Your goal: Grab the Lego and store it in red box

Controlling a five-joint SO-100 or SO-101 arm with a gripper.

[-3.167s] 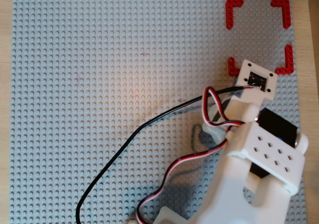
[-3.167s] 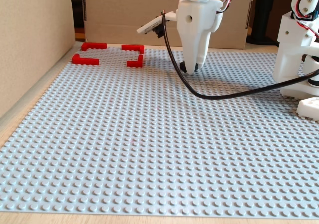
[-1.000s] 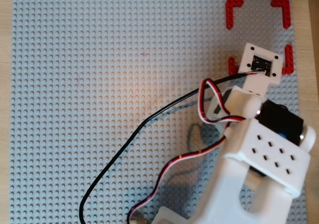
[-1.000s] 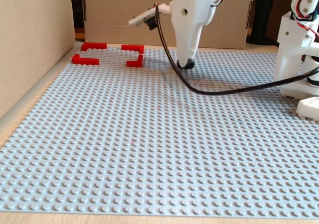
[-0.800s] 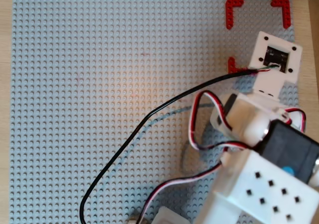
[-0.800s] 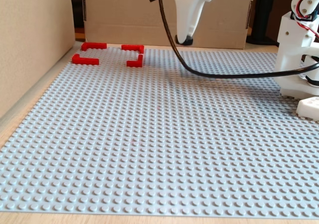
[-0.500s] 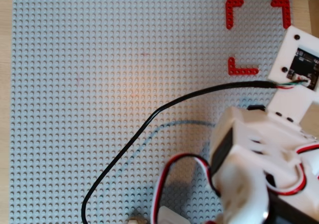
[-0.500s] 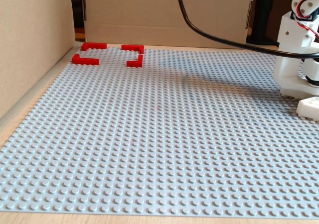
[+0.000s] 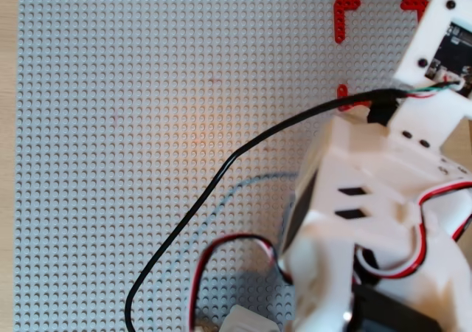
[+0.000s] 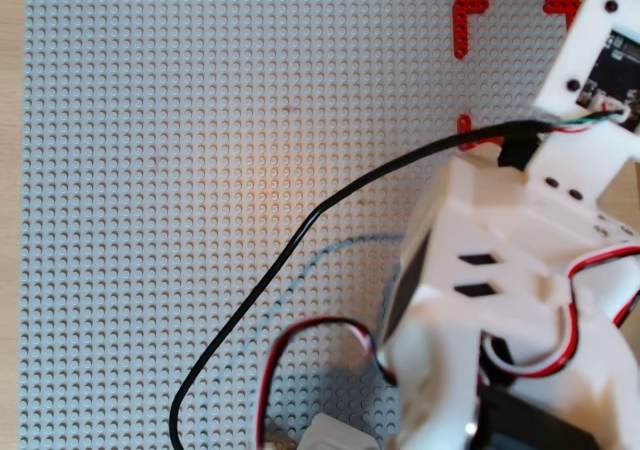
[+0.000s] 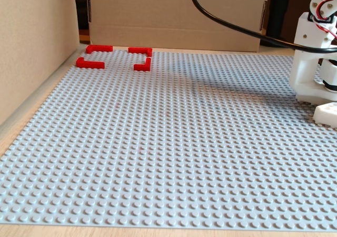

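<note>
At 1 o'clock overhead, red box [image 9: 345, 15] sits empty; Lego unseen on surface [image 11: 174, 158]; pincer out of view, task apparently pending.

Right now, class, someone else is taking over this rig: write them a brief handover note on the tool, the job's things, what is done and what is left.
Tool: not in view; only the white arm body shows.
Red box of flat L-shaped corner pieces: at the far left corner of the grey studded baseplate in the fixed view, nothing visible inside.
Small black Lego piece: not visible in any view.
Done: nothing shown.
Left: find it, grasp it, store it.
</note>
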